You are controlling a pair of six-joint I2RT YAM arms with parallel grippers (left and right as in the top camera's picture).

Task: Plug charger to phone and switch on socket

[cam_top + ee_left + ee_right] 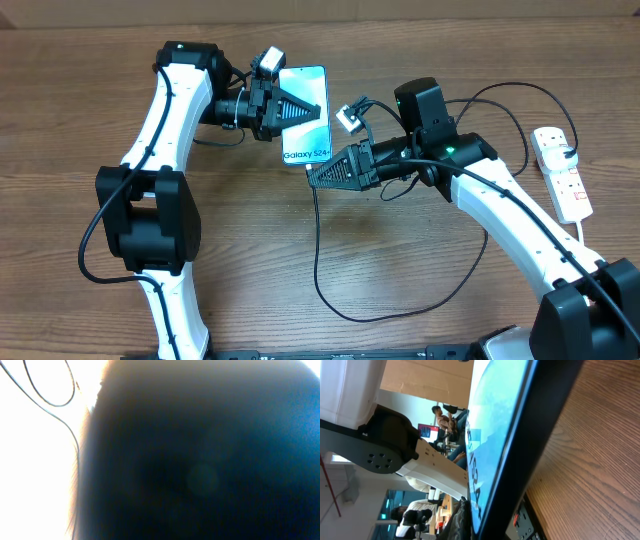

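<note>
The phone (310,138) sits left of the tabletop's (60,280) middle, towards the far side. It is a slim rectangle with a dark edge and a light blue-teal screen carrying small dark "Galaxy S24+" lettering near its near end. The left pincer (315,110) grips it from the left, one black triangular finger lying across the screen. In the right wrist view the phone (495,435) is seen almost edge-on, tilted up off the wood grain. The right pincer (312,178) is just beside the phone's near end, and it is closed. The charger (319,270), a thin black cable, drops from that spot towards the near side, loops right and passes behind the right arm. The socket (560,185), a white power strip with small red switches, lies at the far right, well apart from the phone. The left wrist view is mostly a dark blur.
</note>
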